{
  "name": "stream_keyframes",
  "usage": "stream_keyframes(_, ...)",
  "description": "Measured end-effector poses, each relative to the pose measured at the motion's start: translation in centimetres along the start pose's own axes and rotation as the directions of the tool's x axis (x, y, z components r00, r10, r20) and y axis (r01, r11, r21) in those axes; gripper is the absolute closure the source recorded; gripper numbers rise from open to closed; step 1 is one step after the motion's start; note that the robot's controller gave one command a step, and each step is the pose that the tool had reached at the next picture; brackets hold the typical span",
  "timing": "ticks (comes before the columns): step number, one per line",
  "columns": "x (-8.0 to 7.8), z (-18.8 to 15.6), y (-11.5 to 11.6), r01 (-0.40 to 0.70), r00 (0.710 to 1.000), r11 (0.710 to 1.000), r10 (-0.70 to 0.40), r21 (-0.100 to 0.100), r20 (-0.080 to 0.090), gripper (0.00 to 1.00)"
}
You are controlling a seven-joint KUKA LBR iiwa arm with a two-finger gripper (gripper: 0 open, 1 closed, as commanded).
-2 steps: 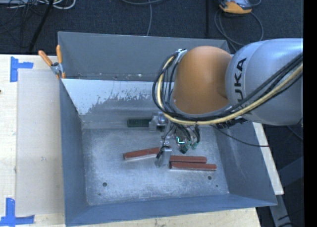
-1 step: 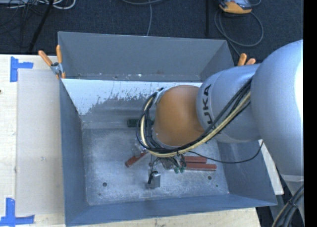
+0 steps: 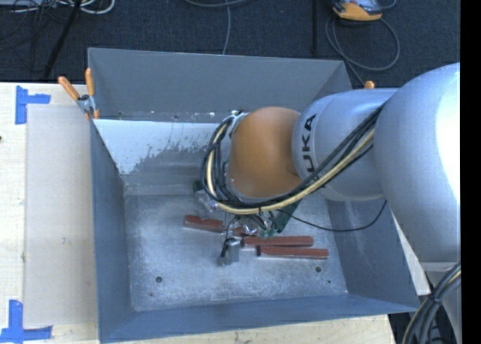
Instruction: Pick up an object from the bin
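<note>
Arm link [image 3: 421, 155] + orange wrist cover [image 3: 259, 151] sit nearest cam | gripper [image 3: 231, 251] low over bin [image 3: 150, 290] floor, opening: can't tell | red-brown bar pair [image 3: 289, 243] just beside gripper, arm side; single bar [image 3: 201, 222] near, opp. side | advice: centre on one bar, grip across its width, don't catch two

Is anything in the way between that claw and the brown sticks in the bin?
Nothing visible is. The gripper is down near the floor of the bin, right beside the brown sticks, which lie flat with nothing on top of them.
</note>
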State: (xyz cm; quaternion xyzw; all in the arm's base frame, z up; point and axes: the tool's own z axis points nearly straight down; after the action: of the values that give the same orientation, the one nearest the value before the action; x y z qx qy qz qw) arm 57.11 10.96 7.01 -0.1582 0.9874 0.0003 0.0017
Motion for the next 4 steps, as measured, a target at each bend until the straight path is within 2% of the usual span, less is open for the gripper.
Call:
stream_keyframes(1, -1.3, 0.0, -2.9, 0.023, 1.0, 1.0, -0.023, 0.002, 0.001, 0.0)
stream_keyframes(2, -1.2, 0.0, -2.7, 0.021, 1.0, 1.0, -0.021, -0.001, -0.001, 1.0)
stream_keyframes(3, 3.0, 0.1, 3.0, 0.409, 0.912, 0.912, -0.409, -0.005, -0.006, 1.0)
stream_keyframes(4, 3.0, 0.1, 2.8, 0.405, 0.914, 0.914, -0.405, -0.004, -0.005, 0.0)
